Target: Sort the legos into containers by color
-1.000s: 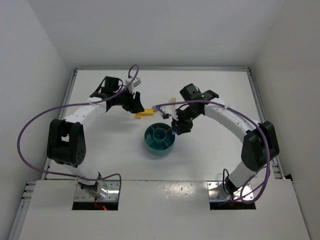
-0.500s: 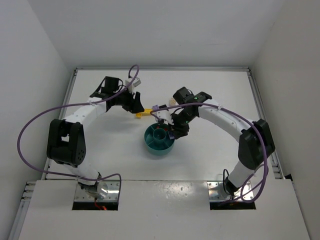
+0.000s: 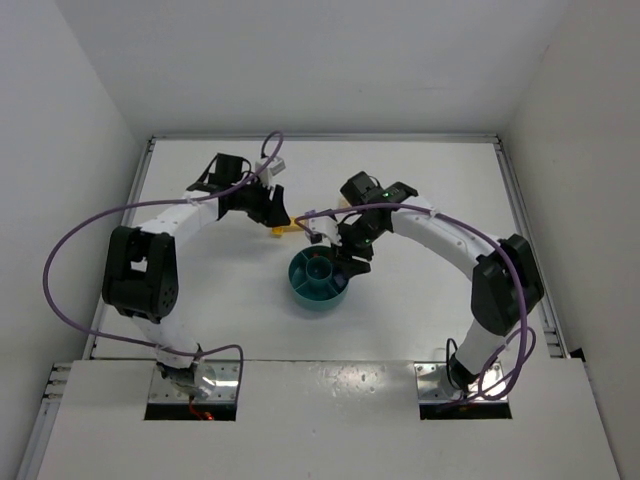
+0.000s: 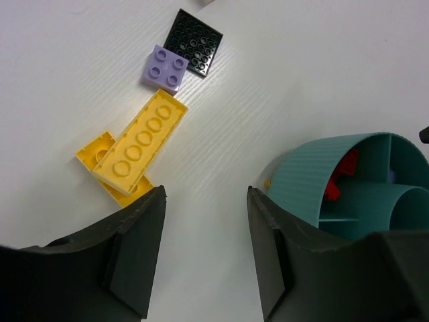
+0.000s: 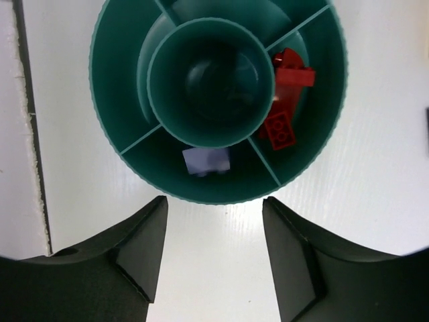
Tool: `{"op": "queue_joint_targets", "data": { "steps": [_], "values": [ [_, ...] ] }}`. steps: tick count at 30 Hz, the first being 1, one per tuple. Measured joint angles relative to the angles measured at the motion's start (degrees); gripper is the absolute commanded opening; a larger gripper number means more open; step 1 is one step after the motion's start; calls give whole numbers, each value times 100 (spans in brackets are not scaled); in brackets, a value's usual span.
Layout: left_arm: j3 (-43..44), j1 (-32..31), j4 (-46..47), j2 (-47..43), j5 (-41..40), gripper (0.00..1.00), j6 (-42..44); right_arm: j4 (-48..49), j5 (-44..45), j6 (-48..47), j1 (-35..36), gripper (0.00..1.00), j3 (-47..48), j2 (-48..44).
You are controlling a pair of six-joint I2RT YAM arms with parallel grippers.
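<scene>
Right gripper (image 5: 214, 251) hangs over the teal dish (image 5: 107, 107), jaws parted and empty; one purple brick (image 5: 206, 162) lies in the near section, red bricks (image 5: 287, 100) in the section beside it. Left gripper (image 4: 204, 251) jaws parted, empty, above the desk (image 4: 281, 80) near two stacked yellow plates (image 4: 137, 147), a purple brick (image 4: 165, 68) and a black plate (image 4: 194, 42) outside the dish

A white table (image 3: 200, 300) carries a round teal plastic divided dish (image 3: 318, 280). Just beyond the dish lie yellow studded plates (image 4: 137, 144), a lilac square brick (image 4: 165, 68) and a black square plate (image 4: 194, 50).
</scene>
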Motion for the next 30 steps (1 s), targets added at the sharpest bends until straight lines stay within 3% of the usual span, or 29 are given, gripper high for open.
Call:
{"op": "queue_joint_targets", "data": {
  "steps": [8,13,16,20,30],
  "values": [
    [706,-166,48,752,2,58,223,782,352,621,-57,60,-271,-645],
    [1978,-339,-275,1646,81,55,601,1585,1019,1296,-166,62,-741,-1139],
    [2503,-437,-435,2085,57,55,807,1912,1318,1709,-328,75,-962,-1145],
    [2643,-645,-640,2350,-144,55,1071,2048,1635,2131,-592,81,-1126,-1145],
    [2957,-1001,-984,2848,-472,58,1399,2114,1768,2649,-1097,82,-922,-994]
  ]
}}
